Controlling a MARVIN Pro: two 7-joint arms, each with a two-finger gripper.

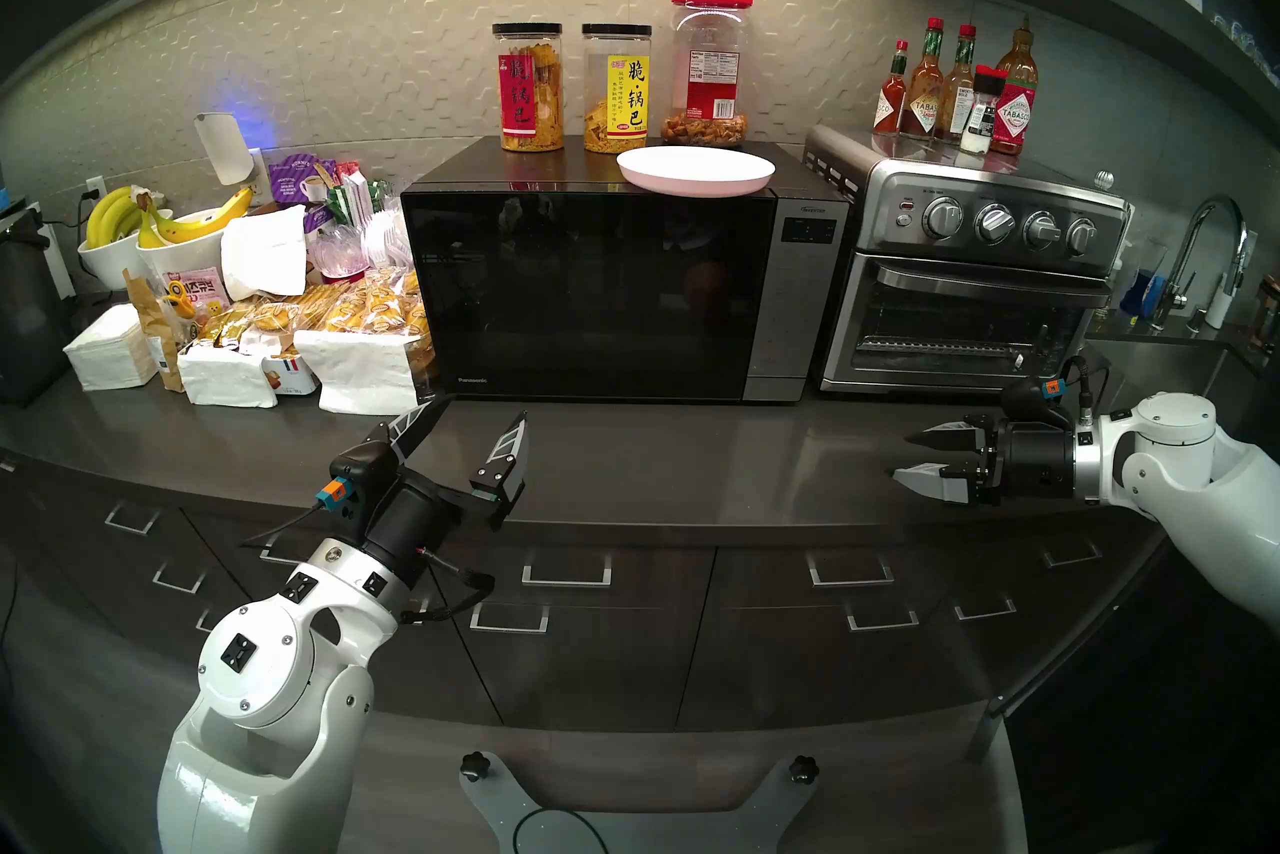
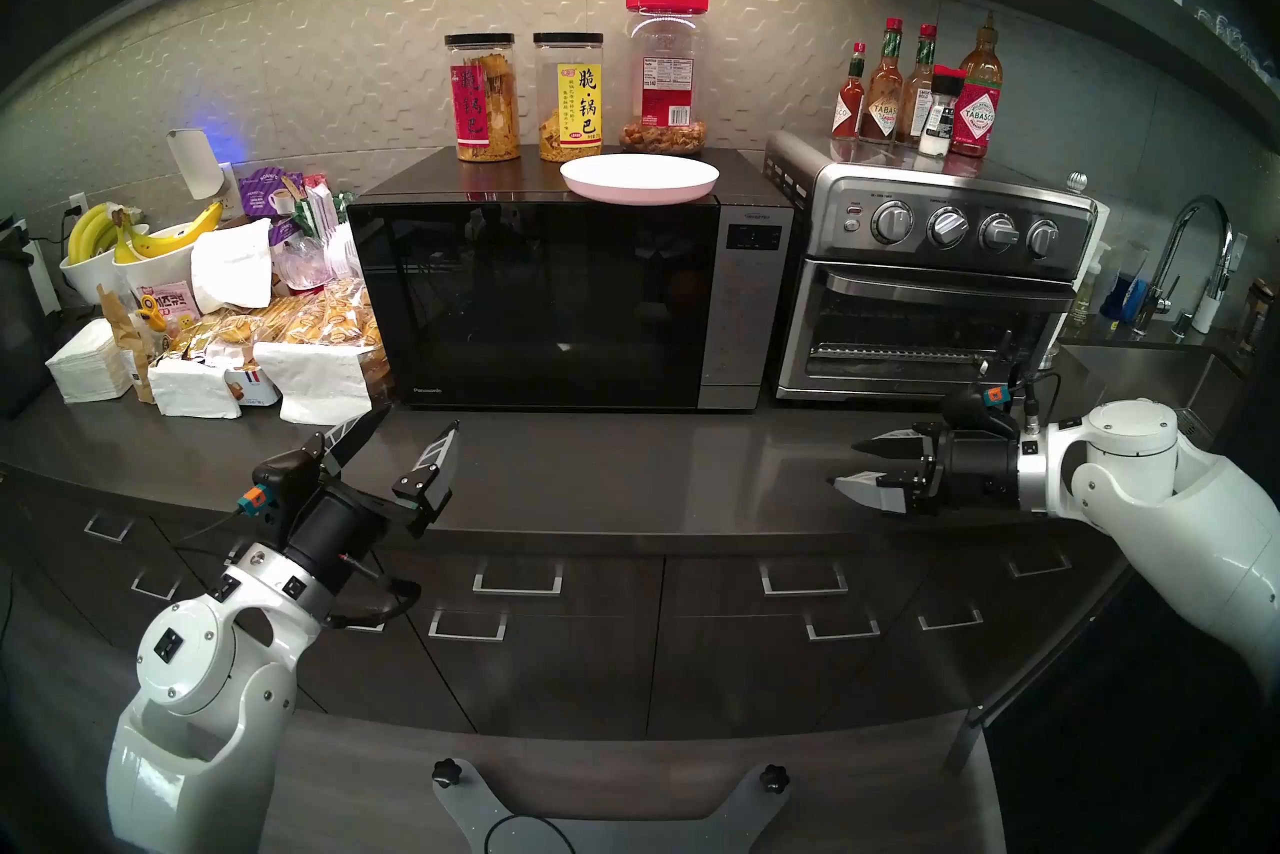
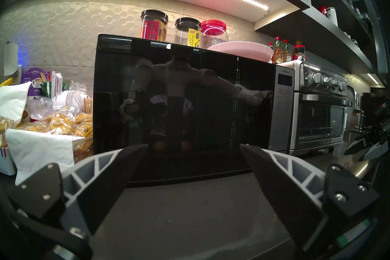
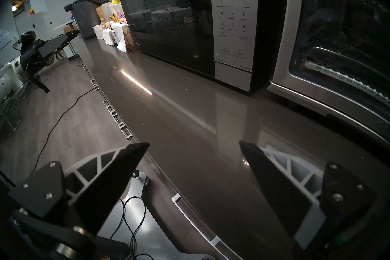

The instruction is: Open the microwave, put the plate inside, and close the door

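The black microwave (image 1: 623,284) stands mid-counter with its glossy glass door (image 1: 589,291) shut; the grey control strip (image 4: 233,10) is at its right. A white plate (image 1: 695,171) lies on the microwave's top, near the front right, and shows pinkish from below as the plate (image 3: 240,50) in the left wrist view. My left gripper (image 1: 485,412) hovers open and empty over the counter in front of the door's lower left. My right gripper (image 1: 904,456) is open and empty, low over the counter before the toaster oven, pointing left.
A steel toaster oven (image 1: 970,270) stands right of the microwave with sauce bottles (image 1: 963,90) on top. Three snack jars (image 1: 616,87) sit behind the plate. Snack packs, napkins (image 1: 360,367) and banana bowls (image 1: 159,236) crowd the counter's left. A sink and faucet (image 1: 1205,249) lie far right.
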